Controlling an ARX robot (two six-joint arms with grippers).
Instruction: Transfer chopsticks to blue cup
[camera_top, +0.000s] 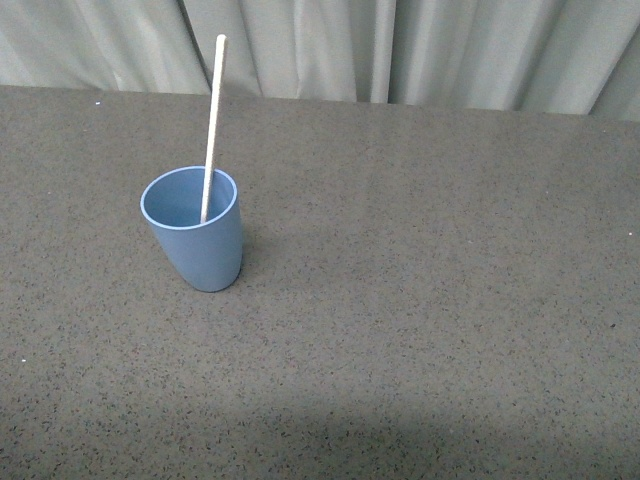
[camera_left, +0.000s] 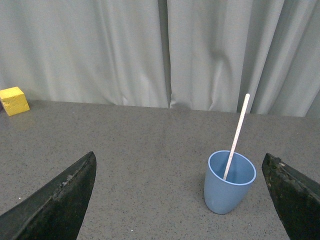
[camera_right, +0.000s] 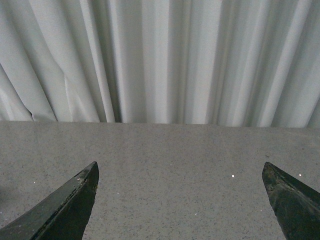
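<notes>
Both grippers (left (camera_left: 180, 200), right (camera_right: 180, 200)) spread wide—chopstick (camera_top: 211, 125) inside blue cup (camera_top: 196, 243).

The cup (camera_top: 192, 228) is stood upright on the table (camera_top: 430, 300), left of the table's middle in the front view. The chopstick (camera_top: 212, 125) is held inside the cup, its lower end down in the cup and its upper end risen well above the rim, tilted slightly. A curtain (camera_top: 400, 50) is hung behind the cup, along the table's far edge. In the left wrist view a block (camera_left: 13, 100) is seen on the table well apart from the cup, near the curtain
</notes>
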